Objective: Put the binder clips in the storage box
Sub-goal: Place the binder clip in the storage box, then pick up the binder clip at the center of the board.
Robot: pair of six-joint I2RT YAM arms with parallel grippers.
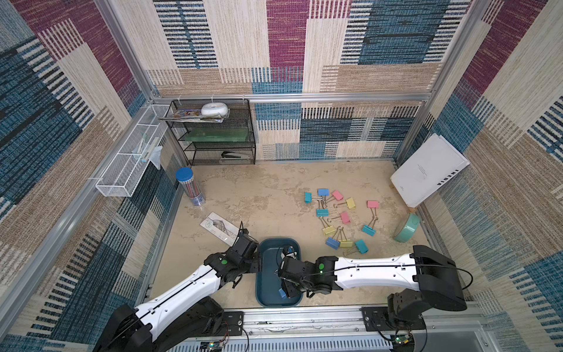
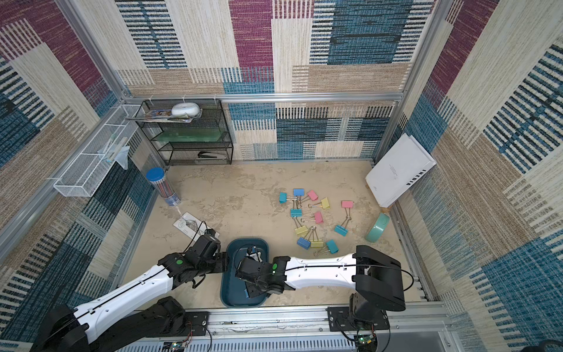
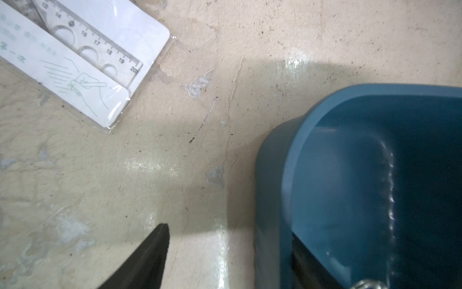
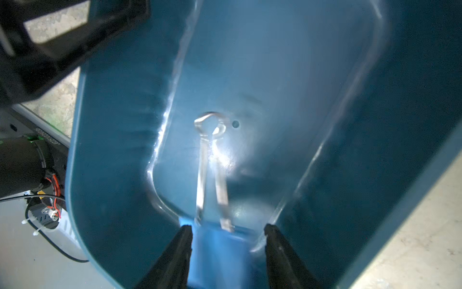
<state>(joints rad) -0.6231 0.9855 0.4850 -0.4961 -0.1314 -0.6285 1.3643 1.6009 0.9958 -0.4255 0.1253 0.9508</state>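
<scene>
The dark teal storage box (image 1: pixel 268 274) (image 2: pixel 231 280) lies at the front middle of the table. My right gripper (image 4: pixel 227 226) (image 1: pixel 287 294) reaches down into its near end, jaws open. A blue binder clip (image 4: pixel 220 247) sits blurred between the fingers, a thin gap showing at one side, with its silver handles (image 4: pixel 202 175) sticking out above the box floor (image 4: pixel 275 75). My left gripper (image 3: pixel 230 232) (image 1: pixel 256 265) is open and straddles the box's left wall (image 3: pixel 272 200), one finger (image 3: pixel 155 250) outside over the table. Several pastel binder clips (image 1: pixel 338 219) (image 2: pixel 313 219) lie scattered to the right.
A packaged ruler (image 1: pixel 217 227) (image 3: pixel 82 50) lies left of the box, behind my left gripper. A pencil tube (image 1: pixel 190 186), black mesh shelf (image 1: pixel 216 131) and white wire basket (image 1: pixel 128 164) stand at the back left. A mint-green ring (image 1: pixel 406 228) and a white book (image 1: pixel 426 170) lean at the right wall.
</scene>
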